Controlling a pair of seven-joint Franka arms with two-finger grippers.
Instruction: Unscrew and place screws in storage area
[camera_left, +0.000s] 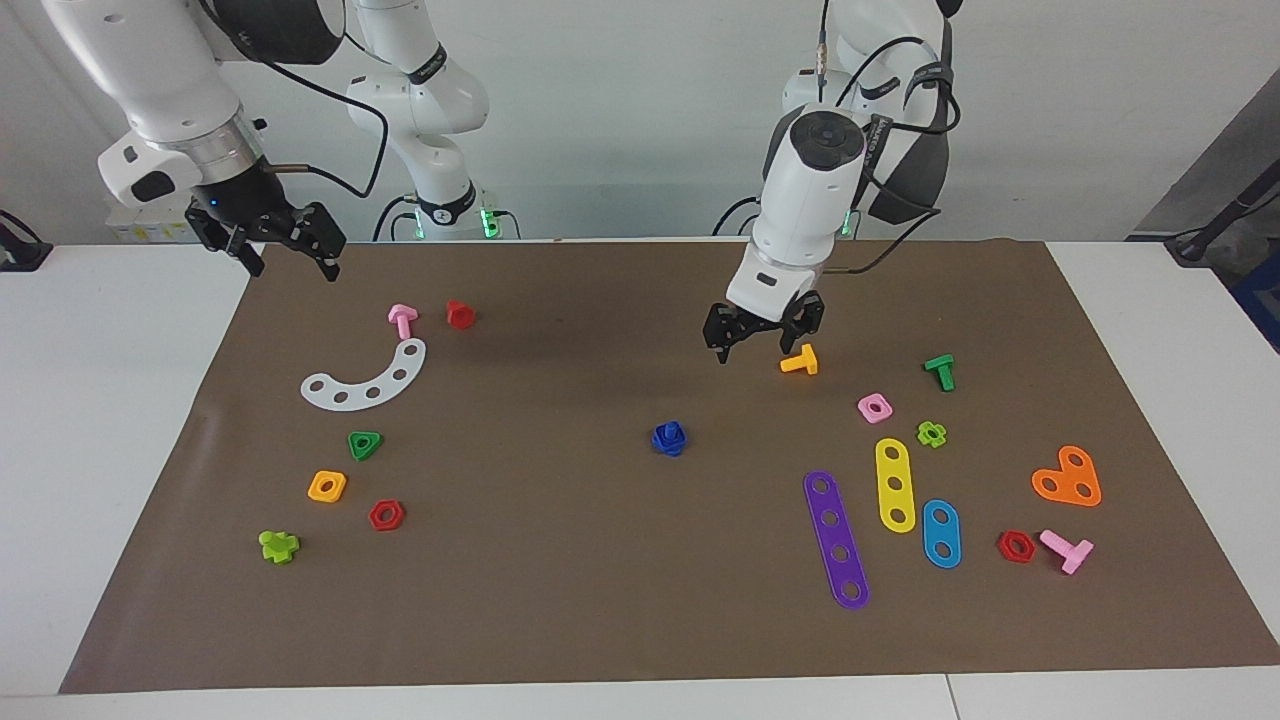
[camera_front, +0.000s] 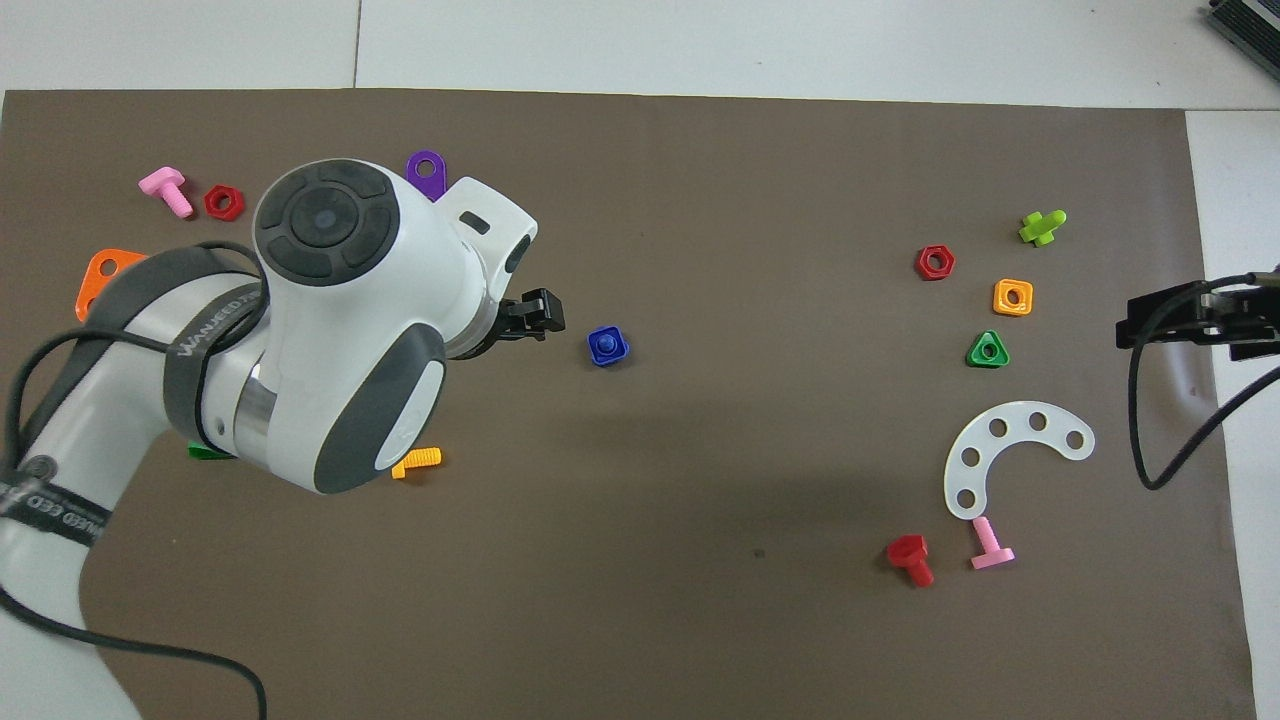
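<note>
Plainly, in the facing view the left gripper (camera_left: 762, 338) hangs with fingers spread and empty over the brown mat (camera_left: 560, 620), just beside the yellow-orange bolt (camera_left: 800, 361). The blue screw with its nut (camera_left: 669, 438) lies on the mat below it, apart. The right gripper (camera_left: 290, 252), parted and empty, waits over the mat's side edge. From overhead, the left gripper (camera_front: 535, 315) sits just beside the blue screw (camera_front: 607, 346).
</note>
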